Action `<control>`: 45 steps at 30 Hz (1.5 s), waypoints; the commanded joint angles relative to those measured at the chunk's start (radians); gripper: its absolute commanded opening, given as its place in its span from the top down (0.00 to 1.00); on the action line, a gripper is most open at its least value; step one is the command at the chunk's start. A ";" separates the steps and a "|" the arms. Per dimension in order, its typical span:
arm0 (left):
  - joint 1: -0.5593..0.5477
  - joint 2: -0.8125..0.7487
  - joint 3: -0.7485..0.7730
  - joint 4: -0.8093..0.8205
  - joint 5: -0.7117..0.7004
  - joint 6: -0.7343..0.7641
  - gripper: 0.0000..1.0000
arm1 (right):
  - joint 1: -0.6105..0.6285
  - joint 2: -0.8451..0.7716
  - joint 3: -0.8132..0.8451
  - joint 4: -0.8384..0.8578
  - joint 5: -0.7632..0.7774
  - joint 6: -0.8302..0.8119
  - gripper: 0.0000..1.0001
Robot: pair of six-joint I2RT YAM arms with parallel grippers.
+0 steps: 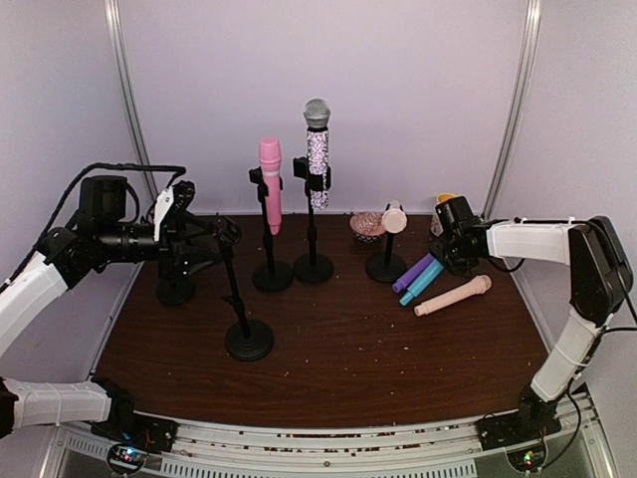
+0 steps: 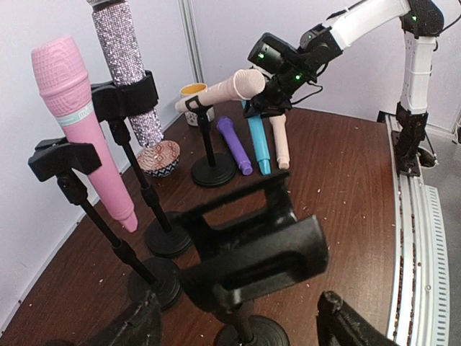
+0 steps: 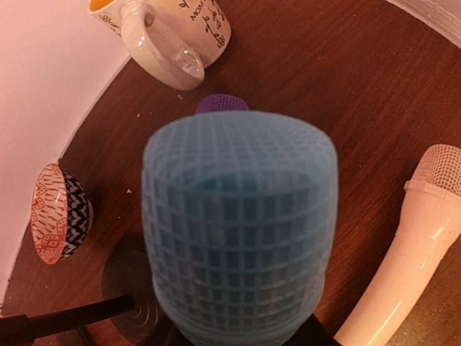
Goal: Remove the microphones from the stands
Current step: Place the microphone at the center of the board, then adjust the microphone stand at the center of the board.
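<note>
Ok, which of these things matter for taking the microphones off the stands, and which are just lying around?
Job: pink microphone, glittery microphone, peach microphone (all mounted); purple microphone, blue microphone, cream microphone (already off); empty stand.
Lying about: patterned bowl, mug.

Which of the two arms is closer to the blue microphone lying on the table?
Right. The right gripper sits right at one end of the blue microphone; the left gripper is far across the table, around an empty stand's clip.

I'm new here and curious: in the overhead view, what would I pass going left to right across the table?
From the left: empty stand, pink microphone, glittery microphone, bowl, blue microphone, cream microphone lying flat.
</note>
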 commanded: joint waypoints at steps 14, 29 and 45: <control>0.006 -0.020 0.009 -0.092 0.021 0.074 0.29 | -0.004 -0.015 0.037 -0.014 -0.017 -0.059 0.50; 0.162 0.141 -0.039 -0.313 0.172 0.267 0.51 | 0.488 -0.419 -0.250 0.396 0.223 -0.355 0.62; 0.216 0.447 -0.010 -0.347 0.356 0.203 0.47 | 0.822 0.108 0.045 0.619 -0.106 -0.574 0.68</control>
